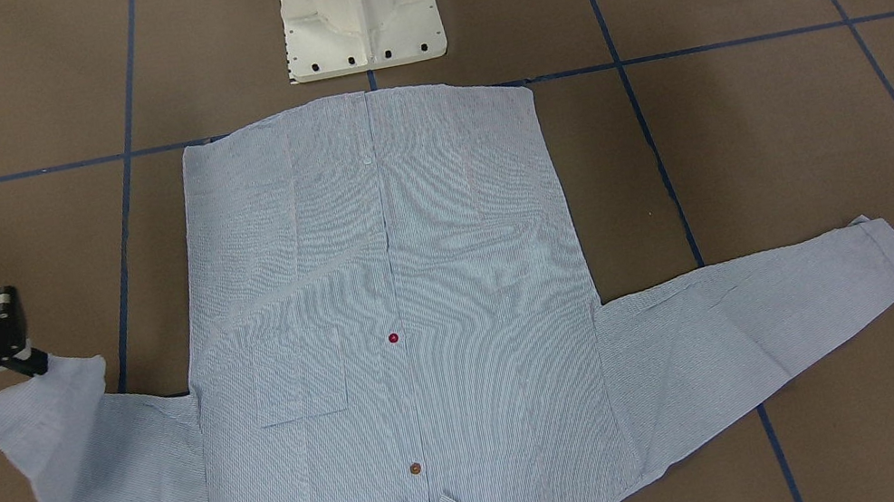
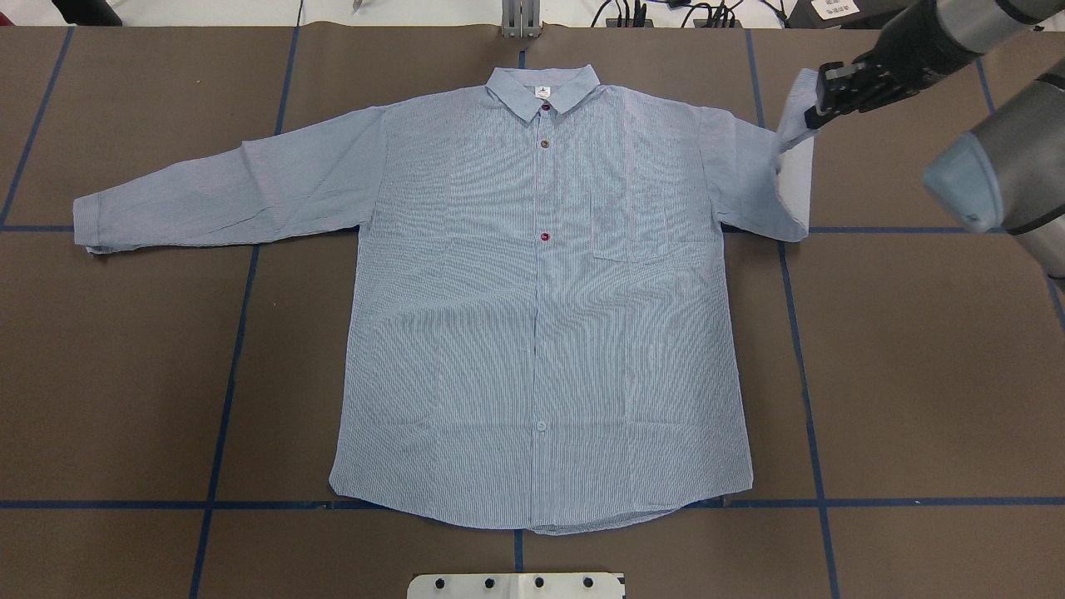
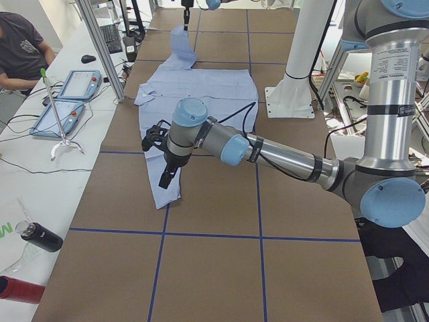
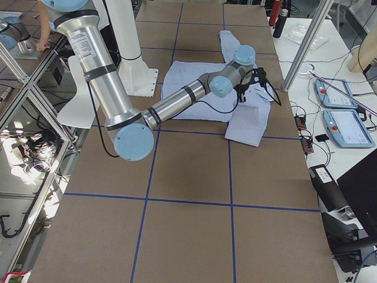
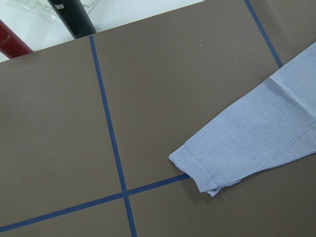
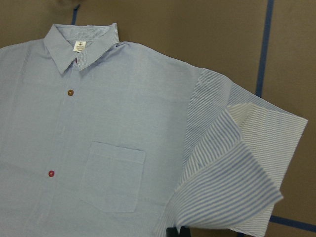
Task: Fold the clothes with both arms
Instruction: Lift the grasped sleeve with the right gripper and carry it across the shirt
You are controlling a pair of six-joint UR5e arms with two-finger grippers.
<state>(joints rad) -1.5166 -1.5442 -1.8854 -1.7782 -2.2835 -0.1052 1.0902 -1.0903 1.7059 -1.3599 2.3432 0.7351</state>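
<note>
The striped shirt (image 2: 541, 291) lies flat, front up, collar away from the robot's base. My right gripper (image 2: 811, 121) is shut on the cuff of the sleeve on my right and holds it lifted, so the sleeve is doubled back over itself (image 1: 64, 429). The raised cuff fills the lower right part of the right wrist view (image 6: 227, 187). The other sleeve lies stretched out flat (image 2: 216, 195), its cuff in the left wrist view (image 5: 197, 168). My left gripper (image 3: 164, 180) hangs above that sleeve's end, clear of the cloth. It shows only in the exterior left view, and it is open.
The white pedestal base (image 1: 358, 9) stands just behind the shirt's hem. A black bottle (image 3: 40, 236) and a red one (image 3: 13, 288) lie on the side table beyond my left. Teach pendants (image 3: 67, 100) and a seated person (image 3: 20, 47) are there too.
</note>
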